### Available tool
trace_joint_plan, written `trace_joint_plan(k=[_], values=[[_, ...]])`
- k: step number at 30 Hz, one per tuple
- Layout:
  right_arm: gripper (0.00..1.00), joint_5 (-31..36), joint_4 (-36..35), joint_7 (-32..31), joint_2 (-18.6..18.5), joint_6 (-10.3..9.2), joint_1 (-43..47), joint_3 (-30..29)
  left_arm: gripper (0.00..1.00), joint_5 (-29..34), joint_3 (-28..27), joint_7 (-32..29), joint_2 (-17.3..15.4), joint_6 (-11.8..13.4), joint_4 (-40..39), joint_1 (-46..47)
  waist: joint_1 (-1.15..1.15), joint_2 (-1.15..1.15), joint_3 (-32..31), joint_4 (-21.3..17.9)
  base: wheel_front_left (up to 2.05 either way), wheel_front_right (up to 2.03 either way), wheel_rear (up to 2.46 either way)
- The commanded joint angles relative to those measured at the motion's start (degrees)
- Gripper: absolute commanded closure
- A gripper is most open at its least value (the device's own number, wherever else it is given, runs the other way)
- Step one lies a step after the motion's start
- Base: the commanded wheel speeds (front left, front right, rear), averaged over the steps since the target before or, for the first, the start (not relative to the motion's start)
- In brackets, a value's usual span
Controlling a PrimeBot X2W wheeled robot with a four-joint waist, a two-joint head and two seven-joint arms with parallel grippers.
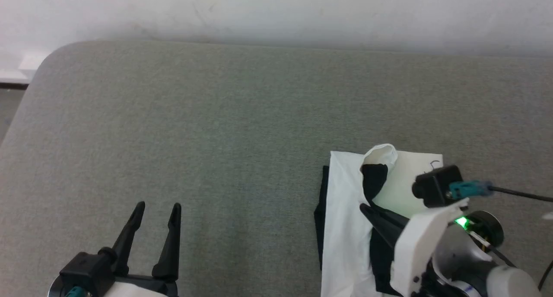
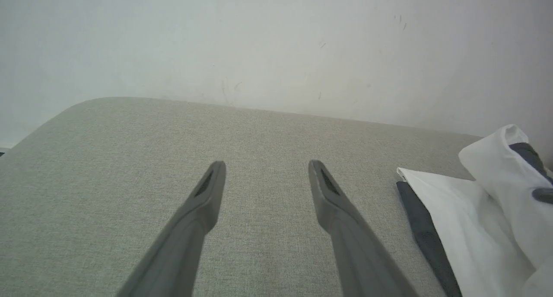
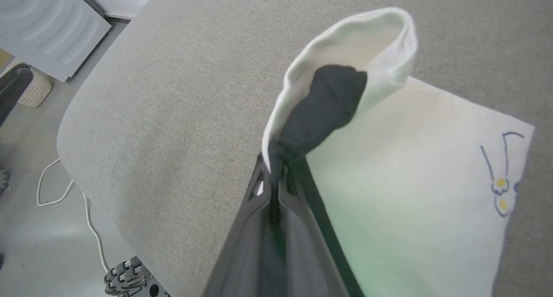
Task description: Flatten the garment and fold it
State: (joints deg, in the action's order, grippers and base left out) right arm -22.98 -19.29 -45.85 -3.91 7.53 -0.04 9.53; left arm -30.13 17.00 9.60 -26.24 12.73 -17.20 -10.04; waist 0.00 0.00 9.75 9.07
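The garment [image 1: 345, 228] is white with black sections and lies at the lower right of the grey cushioned surface [image 1: 242, 115]. My right gripper [image 1: 365, 208] is shut on a raised fold of it, white outside and black inside [image 3: 328, 102]. That fold stands up above the flat white panel [image 3: 414, 189], which carries a small blue and yellow print [image 3: 501, 184]. My left gripper [image 1: 156, 208] is open at the lower left, over bare surface, well apart from the garment [image 2: 466, 228]. Its two fingers [image 2: 203, 202] have nothing between them.
A white wall [image 1: 276, 11] runs along the far edge of the surface. Beyond the surface's rounded left corner, the floor holds a white cable [image 3: 65, 189], a white appliance [image 3: 47, 24] and a woven basket [image 3: 36, 89].
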Motion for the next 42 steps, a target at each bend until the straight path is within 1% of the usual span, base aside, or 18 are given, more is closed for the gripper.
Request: trace_joint_plan(k=[1,3,4,5,6,7,11,13,14,16,17,21,24,30,33,35,37,42], values=[[1.00,1.0,1.7,0.3,0.3,-0.04,-1.8,0.7,0.00,-0.3,0.2,0.2,0.5,-0.2,0.3,1.1,0.00,0.00,1.0,2.0,0.00,0.00,0.00],[1.00,1.7,4.6,1.0,0.6,-0.04,-3.1,1.0,0.00,-0.5,0.4,0.4,0.9,-0.3,0.6,1.4,0.00,0.00,1.3,2.9,0.00,0.00,0.00],[1.00,1.7,4.6,1.0,0.6,-0.04,-3.1,1.0,0.00,-0.5,0.4,0.4,0.9,-0.3,0.6,1.4,0.00,0.00,1.3,2.9,0.00,0.00,0.00],[1.00,2.7,8.2,1.7,0.8,-0.04,-4.2,0.9,0.00,-0.7,0.8,0.5,1.3,-0.5,1.1,1.8,0.00,0.00,1.5,3.7,0.00,0.00,0.00],[1.00,3.4,10.3,1.9,0.9,-0.04,-4.7,0.7,0.00,-0.7,1.1,0.5,1.5,-0.6,1.4,2.0,0.00,0.00,1.6,4.1,0.00,0.00,0.00],[1.00,3.4,10.3,1.9,0.9,-0.04,-4.7,0.7,0.00,-0.7,1.1,0.5,1.5,-0.6,1.4,2.0,0.00,0.00,1.6,4.1,0.00,0.00,0.00],[0.99,7.1,18.3,3.0,1.0,-0.04,-6.8,2.1,0.00,-0.8,2.0,0.4,2.1,-1.0,2.5,2.7,0.00,0.00,1.4,5.1,0.00,0.00,0.00],[0.93,8.0,21.8,3.6,1.0,-0.04,-7.6,3.0,0.00,-0.8,2.3,0.4,2.3,-1.1,2.9,3.2,0.00,0.00,1.2,5.4,0.00,0.00,0.00],[0.87,8.3,23.4,3.8,1.0,-0.04,-8.0,3.3,0.00,-0.9,2.4,0.3,2.4,-1.2,3.1,3.4,0.00,0.00,1.0,5.5,0.00,0.00,0.00],[0.53,8.5,26.0,3.9,1.0,-0.04,-8.7,4.0,0.00,-0.9,2.6,0.2,2.5,-1.2,3.4,3.6,0.00,0.00,0.6,5.4,0.00,0.00,0.00],[0.00,8.1,26.7,4.0,1.0,-0.04,-9.0,4.2,0.00,-1.0,2.7,0.1,2.5,-1.3,3.5,3.7,0.00,0.00,0.4,5.3,0.00,0.00,0.00],[0.00,4.8,25.8,4.7,1.0,-0.04,-9.9,4.1,0.00,-1.2,2.4,0.0,2.2,-1.0,3.6,3.1,0.00,0.00,0.0,4.0,0.00,0.00,0.00],[0.00,3.4,21.1,3.8,1.0,-0.04,-9.3,1.4,0.00,-1.4,2.3,0.0,2.0,-0.8,3.3,2.8,0.00,0.00,0.2,2.9,0.00,0.00,0.00],[0.00,5.7,5.8,1.1,1.0,-0.04,-3.4,-10.3,0.00,-1.5,1.6,0.3,1.6,-0.3,2.3,2.3,0.00,0.00,1.7,0.4,0.00,0.00,0.00],[0.00,5.1,0.9,0.2,1.0,-0.04,0.9,-15.5,0.00,-1.6,1.5,0.4,1.5,-0.3,2.0,2.5,0.00,0.00,2.6,-0.4,0.00,0.00,0.00],[0.00,3.6,0.0,0.0,1.0,-0.04,3.4,-17.9,0.00,-1.7,1.5,0.5,1.4,-0.4,1.9,2.6,0.00,0.00,3.2,-0.7,0.00,0.00,0.00],[0.00,2.0,0.5,0.0,1.0,-0.04,5.3,-19.1,0.00,-1.8,1.5,0.5,1.4,-0.6,1.8,2.8,0.00,0.00,3.8,-0.9,0.00,0.00,0.00],[0.00,-0.1,5.3,2.5,1.0,-0.04,5.4,-19.8,0.00,-1.6,2.1,0.0,1.2,-1.1,1.9,4.1,0.00,0.00,5.2,0.1,0.00,0.00,0.00]])
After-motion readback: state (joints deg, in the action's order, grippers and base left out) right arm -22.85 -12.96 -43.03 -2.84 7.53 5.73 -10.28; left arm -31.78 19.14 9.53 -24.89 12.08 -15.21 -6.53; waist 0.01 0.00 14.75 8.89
